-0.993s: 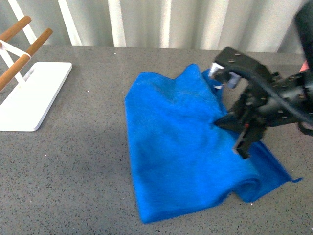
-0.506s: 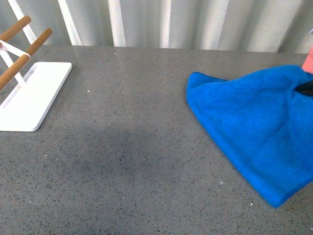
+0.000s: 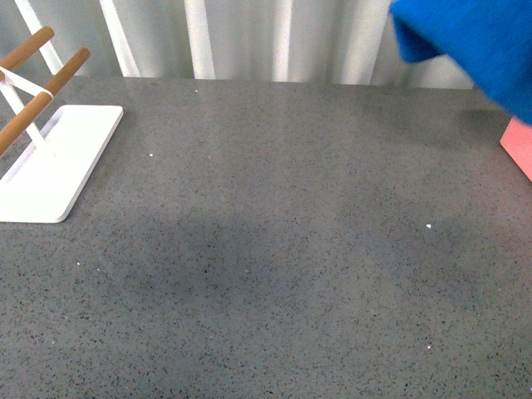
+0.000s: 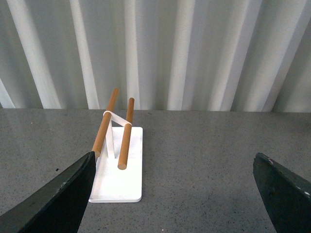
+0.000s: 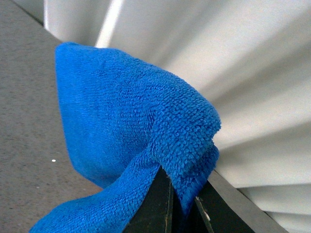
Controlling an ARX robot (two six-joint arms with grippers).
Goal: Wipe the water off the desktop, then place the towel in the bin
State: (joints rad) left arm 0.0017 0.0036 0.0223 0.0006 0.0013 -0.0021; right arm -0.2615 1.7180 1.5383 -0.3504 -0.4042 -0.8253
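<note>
While the right gripper [image 5: 182, 204] pinches the towel [image 3: 474, 41] aloft, the bin [image 3: 519, 145] sits just below, rightward; the left gripper [image 4: 172, 194] gapes.

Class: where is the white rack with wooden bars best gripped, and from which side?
Probably one wooden bar, from above, jaws across it: the bars are slim and raised clear of the flat base, which lies too low to pinch.
</note>
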